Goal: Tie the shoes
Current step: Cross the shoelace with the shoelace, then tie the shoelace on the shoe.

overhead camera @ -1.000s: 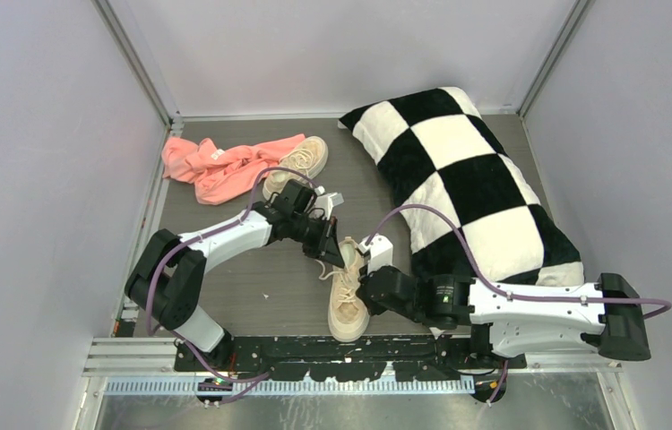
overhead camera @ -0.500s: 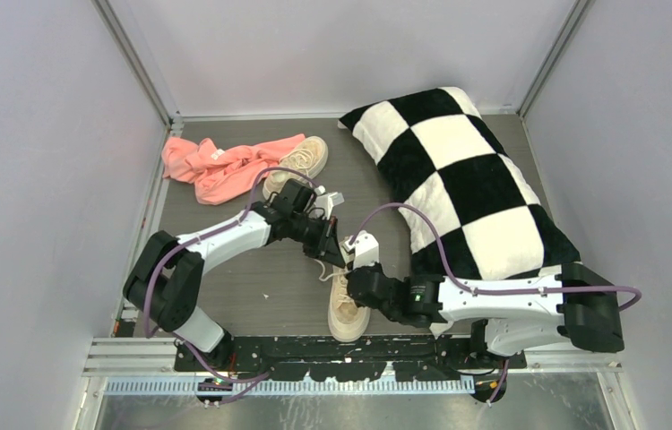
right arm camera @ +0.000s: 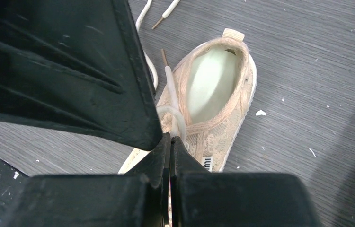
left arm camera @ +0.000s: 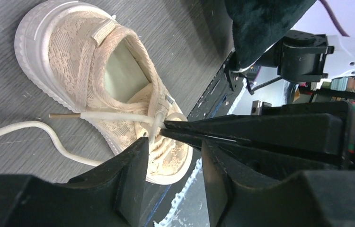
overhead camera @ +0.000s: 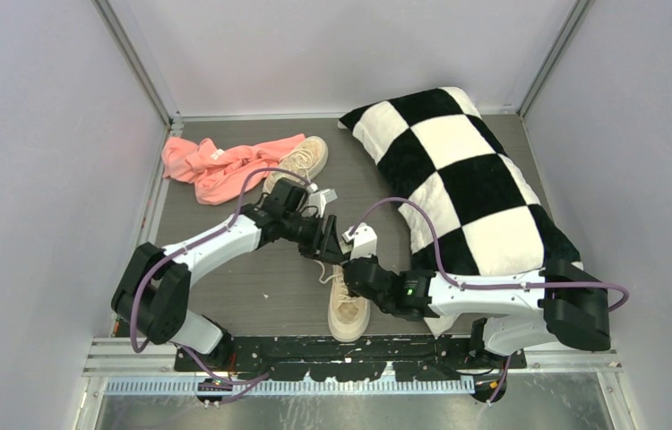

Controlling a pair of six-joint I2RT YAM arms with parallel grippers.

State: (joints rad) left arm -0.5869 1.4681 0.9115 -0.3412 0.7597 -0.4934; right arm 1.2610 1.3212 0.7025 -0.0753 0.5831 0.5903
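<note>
One beige shoe point(overhead camera: 348, 313) lies near the table's front edge, its opening facing up. The left wrist view shows this shoe point(left arm camera: 85, 61), and so does the right wrist view point(right arm camera: 223, 127). My right gripper point(right arm camera: 171, 138) is shut on a loop of its cream lace point(right arm camera: 171, 90) just above the tongue. My left gripper point(left arm camera: 173, 149) hangs open right beside that pinch, nothing between its fingers. A free lace end point(left arm camera: 24, 126) trails on the floor. From above, the left gripper point(overhead camera: 331, 255) and the right gripper point(overhead camera: 348, 267) meet over the shoe's laces. The other shoe point(overhead camera: 301, 161) lies at the back.
A pink cloth point(overhead camera: 225, 166) lies against the far shoe at the back left. A large black-and-white checkered pillow point(overhead camera: 467, 179) fills the right side of the table. The black rail point(overhead camera: 341, 349) runs just in front of the near shoe.
My left gripper has opened from shut and let the lace go. The right arm has slid left and forward over the near shoe, staying shut.
</note>
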